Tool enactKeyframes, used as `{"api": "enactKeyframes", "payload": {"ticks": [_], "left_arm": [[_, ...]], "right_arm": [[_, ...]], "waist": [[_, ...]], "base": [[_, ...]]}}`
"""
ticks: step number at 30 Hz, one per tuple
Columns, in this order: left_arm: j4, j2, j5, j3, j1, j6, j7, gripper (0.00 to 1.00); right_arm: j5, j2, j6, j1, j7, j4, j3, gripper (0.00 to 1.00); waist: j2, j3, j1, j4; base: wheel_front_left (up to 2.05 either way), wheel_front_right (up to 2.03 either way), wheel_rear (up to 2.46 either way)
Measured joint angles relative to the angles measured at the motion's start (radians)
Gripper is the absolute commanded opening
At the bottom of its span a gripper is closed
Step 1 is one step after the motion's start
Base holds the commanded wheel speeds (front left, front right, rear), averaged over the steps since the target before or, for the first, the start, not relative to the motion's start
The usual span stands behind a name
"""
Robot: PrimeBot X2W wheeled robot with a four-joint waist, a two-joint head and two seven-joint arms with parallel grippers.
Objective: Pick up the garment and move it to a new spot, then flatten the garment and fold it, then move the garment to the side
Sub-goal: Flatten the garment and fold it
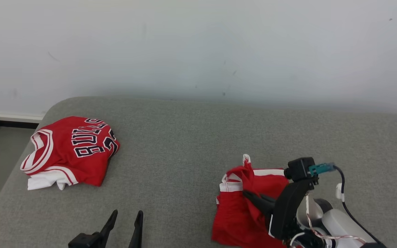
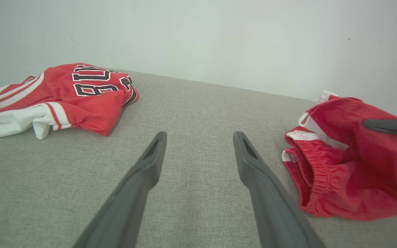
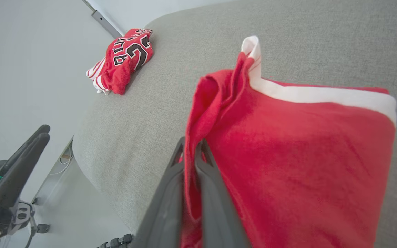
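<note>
My right gripper is clamped on a thin fold of the red shorts, which are bunched near the front right of the grey cushion. My left gripper stands apart, empty, by the front edge. A jersey lies at the far left corner. The pinch looks shallow: I judge a quick lift could slip the cloth free or spill it over the front edge.

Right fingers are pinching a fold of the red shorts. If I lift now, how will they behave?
Likely floppy: the red shorts ridge up and sag around the right gripper's pinch, so the rest should hang and swing. Probably light, being thin cloth. The single thin fold between the fingers could slip.
</note>
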Motion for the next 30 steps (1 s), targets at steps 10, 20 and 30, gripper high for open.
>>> {"api": "enactKeyframes", "payload": {"ticks": [10,20,30], "left_arm": [[0.006,0.001,-0.001,0.009,0.0,-0.003,0.0,1.0],[0.012,-0.01,-0.001,-0.005,-0.013,-0.005,0.0,1.0],[0.028,-0.01,-0.001,-0.002,-0.017,-0.005,-0.001,1.0]], "right_arm": [[-0.031,0.023,-0.058,0.022,0.015,0.042,0.026,0.0],[-0.031,0.051,-0.094,0.012,0.008,0.082,0.022,0.04],[-0.03,0.037,-0.085,0.005,-0.02,0.042,-0.01,1.0]], "waist": [[0.0,0.01,0.0,0.023],[0.0,0.022,0.0,0.042],[0.0,0.023,0.0,0.047]], "base": [[0.0,0.0,0.0],[0.0,0.0,0.0],[0.0,0.0,0.0]]}}
